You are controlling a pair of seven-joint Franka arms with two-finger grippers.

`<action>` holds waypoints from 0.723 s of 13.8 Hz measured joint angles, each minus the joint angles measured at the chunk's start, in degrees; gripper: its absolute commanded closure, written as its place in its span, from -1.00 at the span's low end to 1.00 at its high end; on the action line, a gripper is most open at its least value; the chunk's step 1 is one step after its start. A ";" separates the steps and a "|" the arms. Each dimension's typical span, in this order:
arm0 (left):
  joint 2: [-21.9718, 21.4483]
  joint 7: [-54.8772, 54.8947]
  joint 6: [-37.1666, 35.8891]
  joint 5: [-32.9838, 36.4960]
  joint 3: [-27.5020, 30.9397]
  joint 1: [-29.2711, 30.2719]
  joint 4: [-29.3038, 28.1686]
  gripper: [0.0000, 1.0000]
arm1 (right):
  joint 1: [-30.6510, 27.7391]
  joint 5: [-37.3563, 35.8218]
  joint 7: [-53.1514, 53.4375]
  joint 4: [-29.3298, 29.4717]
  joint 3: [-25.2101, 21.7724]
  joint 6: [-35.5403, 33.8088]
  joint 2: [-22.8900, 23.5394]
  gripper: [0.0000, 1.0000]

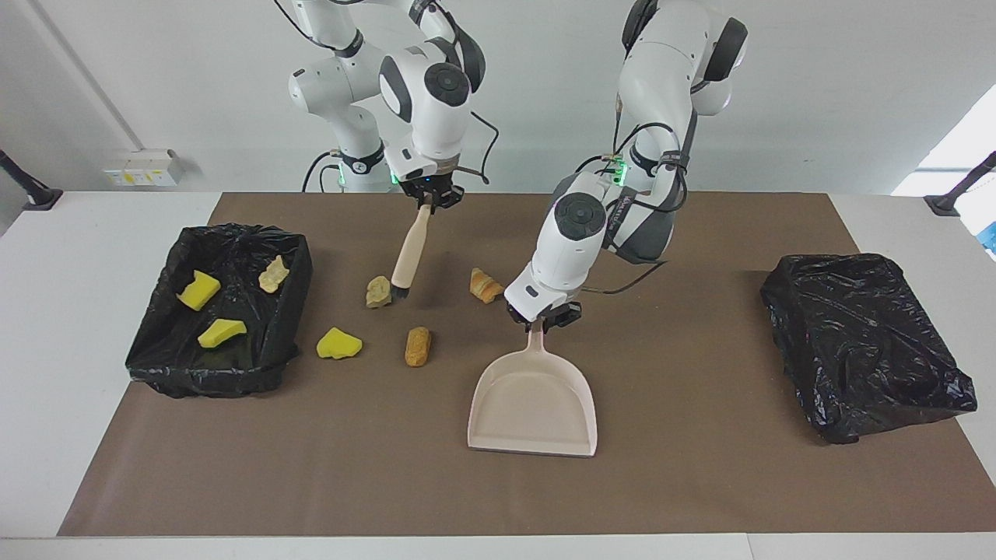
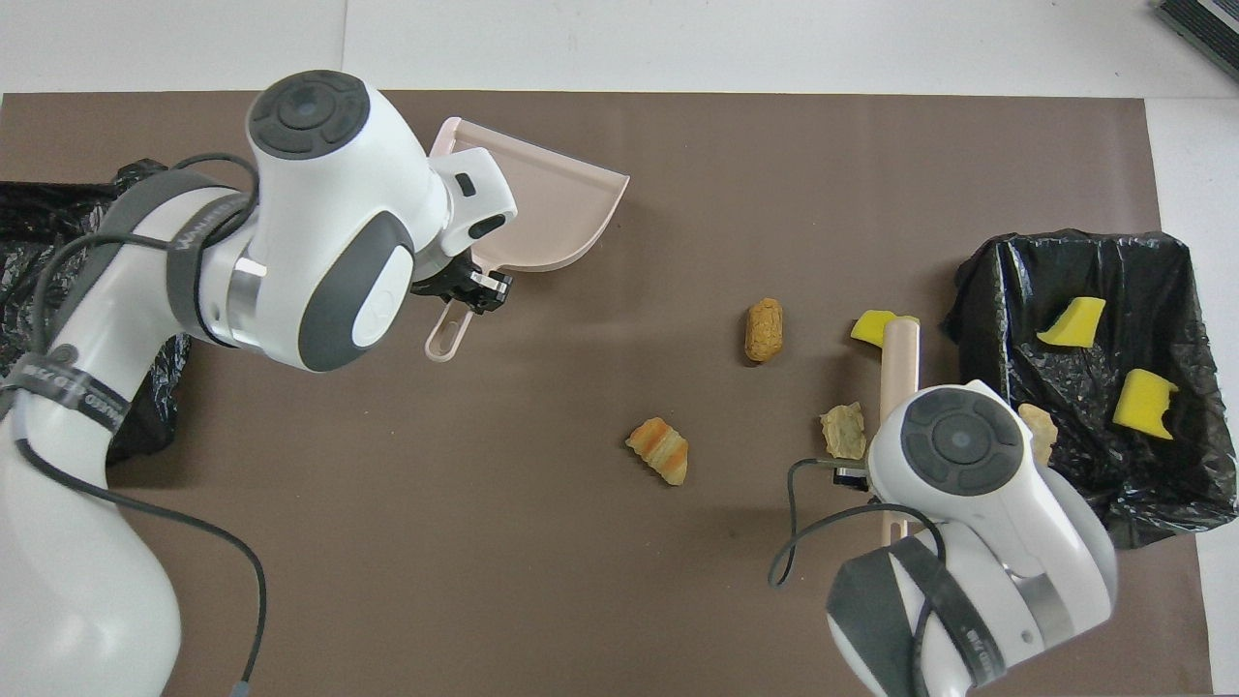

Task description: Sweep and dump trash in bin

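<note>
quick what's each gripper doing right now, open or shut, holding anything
Left gripper: shut on the dustpan handle, pan above the mat.
Right gripper: shut on the brush handle, bristles down beside a tan trash piece.

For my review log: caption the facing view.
Left gripper holds dustpan; right gripper holds brush beside tan trash piece.

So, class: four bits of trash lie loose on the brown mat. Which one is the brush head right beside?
The pale tan chunk, second nearest the bin. The brush bristles sit right beside it; the croissant, yellow sponge and brown roll lie apart.
</note>
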 measured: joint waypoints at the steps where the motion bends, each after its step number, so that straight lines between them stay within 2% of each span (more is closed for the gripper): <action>1: -1.04 4.35 -2.18 0.00 0.03 1.42 -0.04 1.00 | -2.92 -0.03 -4.26 -1.19 -0.04 2.65 0.11 1.00; 3: -3.68 12.53 -6.24 0.02 0.08 4.22 -1.04 1.00 | -7.18 -0.04 -10.84 -2.89 -0.19 5.94 0.43 1.00; 5: -7.64 20.75 -8.87 0.02 0.10 6.54 -5.04 1.00 | -7.67 -0.07 -12.83 -4.05 -0.09 7.33 0.99 1.00; 8: -14.62 30.26 -9.27 0.03 0.11 7.56 -16.12 1.00 | -6.65 0.49 -16.23 -5.01 0.78 7.74 1.64 1.00; 10: -19.01 32.65 -7.76 0.03 0.10 7.61 -23.94 1.00 | -6.12 6.09 -22.38 -5.09 0.90 7.74 1.67 1.00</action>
